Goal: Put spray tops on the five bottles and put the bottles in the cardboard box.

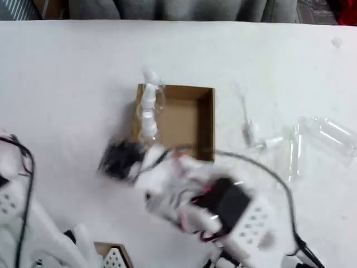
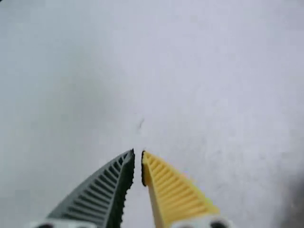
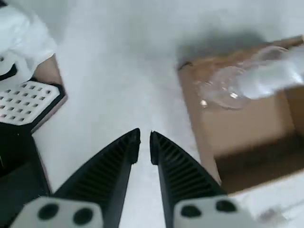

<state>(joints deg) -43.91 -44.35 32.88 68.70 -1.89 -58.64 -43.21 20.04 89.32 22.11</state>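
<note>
The open cardboard box (image 1: 207, 120) stands mid-table. Clear bottles with white spray tops are in a row along the box's left wall, inside it; in the right wrist view the bottles are inside the box. My right gripper (image 3: 144, 140) is shut with nothing in it, low over the white table just outside the box; from above the right gripper (image 1: 120, 159) is a dark blur left of the box's front corner. My left gripper (image 2: 137, 161), grey and yellow, is shut over bare table. Two capless bottles (image 1: 329, 134) and loose spray tops (image 1: 248, 131) lie at the right.
The right arm's body (image 1: 223, 206) and its black cable (image 1: 268, 167) stretch across the front of the table. The left arm's base (image 1: 11, 206) sits at the front left. A perforated white plate on a brown board (image 3: 23, 99) lies near the front edge.
</note>
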